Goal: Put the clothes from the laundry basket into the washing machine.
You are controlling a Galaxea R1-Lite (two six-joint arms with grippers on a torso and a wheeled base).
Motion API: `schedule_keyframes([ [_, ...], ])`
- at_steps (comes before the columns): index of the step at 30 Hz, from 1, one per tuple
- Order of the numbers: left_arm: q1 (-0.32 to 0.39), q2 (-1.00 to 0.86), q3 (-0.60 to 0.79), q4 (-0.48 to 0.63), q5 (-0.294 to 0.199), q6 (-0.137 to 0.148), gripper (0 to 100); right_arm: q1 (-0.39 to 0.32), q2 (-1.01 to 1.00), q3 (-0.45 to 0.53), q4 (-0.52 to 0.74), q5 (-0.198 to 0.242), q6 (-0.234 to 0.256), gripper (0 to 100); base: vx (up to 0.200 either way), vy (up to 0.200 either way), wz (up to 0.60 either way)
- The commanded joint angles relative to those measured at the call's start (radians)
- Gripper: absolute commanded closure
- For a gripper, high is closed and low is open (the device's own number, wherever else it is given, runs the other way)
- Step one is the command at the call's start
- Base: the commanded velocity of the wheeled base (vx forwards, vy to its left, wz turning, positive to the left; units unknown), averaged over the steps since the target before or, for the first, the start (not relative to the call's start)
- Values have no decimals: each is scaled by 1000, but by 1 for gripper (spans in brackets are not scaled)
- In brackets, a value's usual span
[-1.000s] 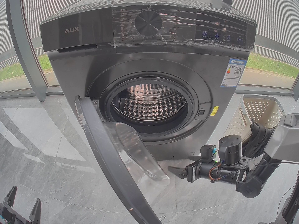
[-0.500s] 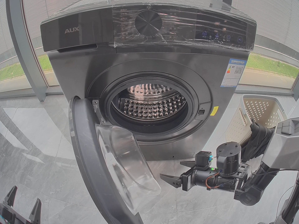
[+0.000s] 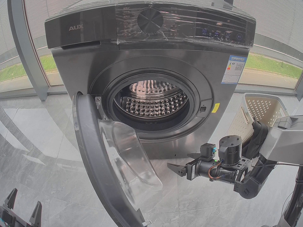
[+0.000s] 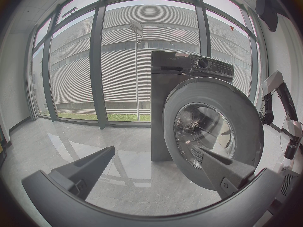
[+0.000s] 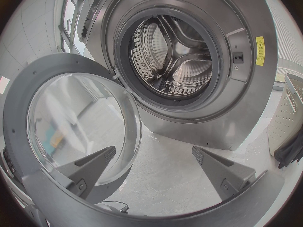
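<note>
Grey front-loading washing machine [image 3: 151, 57] on the glossy tiled floor [image 3: 38, 142], its round glass-bowled door [image 3: 98, 164] swung wide: the right wrist view looks into the perforated steel drum [image 5: 172, 57], the left wrist view meets the door's outer face. Dark clothes [image 3: 256, 136] hang over the rim of the cream perforated laundry basket [image 3: 265, 106], on the floor just right of the machine, partly hidden by the right arm. Right claw [image 3: 182, 162], low before the machine, and left claw [image 3: 25, 202], cut off at the head view's lower edge, both gape wide, empty.
</note>
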Motion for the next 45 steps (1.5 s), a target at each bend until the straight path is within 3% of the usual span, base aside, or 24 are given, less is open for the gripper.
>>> schedule_keyframes([
  [1,0,-15,18,1,0,0,0,-8,37,-10,-1,0,-9,0,0,0,0],
  [7,0,-15,18,0,0,0,0,48,43,-3,-1,0,-37,0,0,0,0],
  [16,0,-15,18,0,0,0,0,170,28,-3,-43,21,-30,0,0,0,0],
  [24,0,-15,18,0,0,-1,0,123,39,-55,-80,27,-26,0,0,0,0],
  [31,0,-15,18,1,0,2,0,88,83,-155,-41,35,-29,0,-171,0,0],
  [45,0,-15,18,0,0,-1,0,111,171,-349,94,37,-29,0,0,0,0],
])
